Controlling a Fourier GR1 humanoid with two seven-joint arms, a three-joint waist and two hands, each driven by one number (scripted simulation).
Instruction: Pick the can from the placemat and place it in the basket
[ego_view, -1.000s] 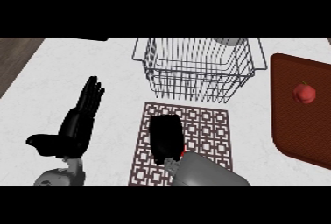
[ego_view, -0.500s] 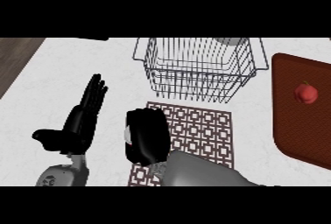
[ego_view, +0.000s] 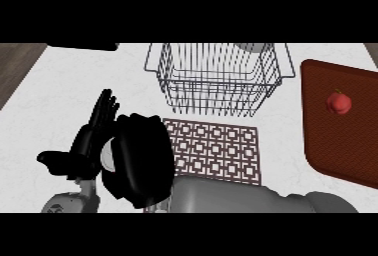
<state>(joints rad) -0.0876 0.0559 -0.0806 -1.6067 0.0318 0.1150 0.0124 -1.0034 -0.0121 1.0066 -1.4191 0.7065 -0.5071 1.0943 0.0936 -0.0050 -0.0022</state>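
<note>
right hand (ego_view: 138, 157) curled, seemingly round the can, which it mostly hides | left hand (ego_view: 92, 142) resting, fingers straight | carry level over wire basket (ego_view: 214, 75); release low inside

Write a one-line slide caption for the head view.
Right robot hand raised at the placemat's left edge, near the wire basket; left robot hand rests open; apple on red tray.

- Only the can's pale round end shows, at the right hand's left side; the right hand (ego_view: 140, 160) covers the placemat's (ego_view: 218, 150) left edge, and the rest of the can is hidden.
- The red tray (ego_view: 336, 145) runs off the right edge.
- A pale object behind the basket (ego_view: 218, 75) is cut off.
</note>
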